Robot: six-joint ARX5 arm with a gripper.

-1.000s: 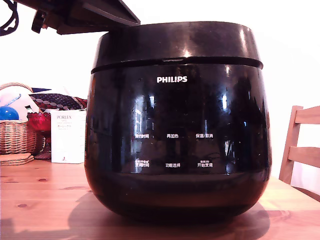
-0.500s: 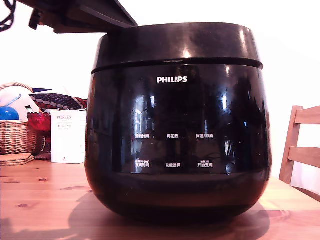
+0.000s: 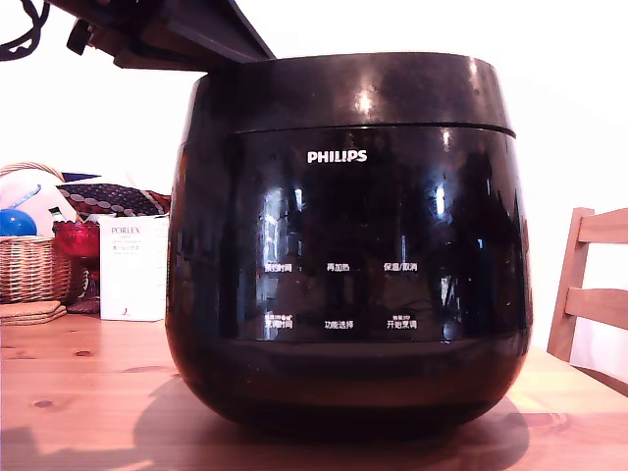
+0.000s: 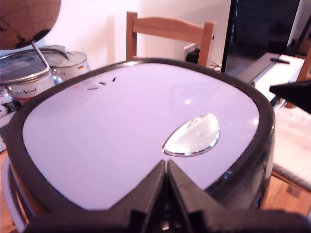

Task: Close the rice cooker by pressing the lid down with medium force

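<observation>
The rice cooker [image 3: 343, 265], large and glossy black with a white PHILIPS logo, fills the middle of the exterior view on a wooden table. Its lid [image 3: 353, 90] sits down on the body, with only a thin seam along the front. From the exterior view's upper left my arm [image 3: 177, 34] reaches onto the lid's top. In the wrist view the lid [image 4: 107, 131] shows a shiny reflective top with a silver oval button [image 4: 192, 136]. My gripper [image 4: 165, 164] is shut, its fingertips together and resting on the lid's near edge.
At the exterior view's left stand a wicker basket [image 3: 29, 265], a red glass object [image 3: 77, 238] and a white box [image 3: 134, 267]. A wooden chair [image 3: 589, 285] stands at that view's right. The wrist view shows metal pots [image 4: 29, 80] and a chair [image 4: 167, 36] beyond the cooker.
The lid has dropped lower onto the body. The dark gap along the seam, widest around the middle of the front, has closed. My arm stayed on the lid.
</observation>
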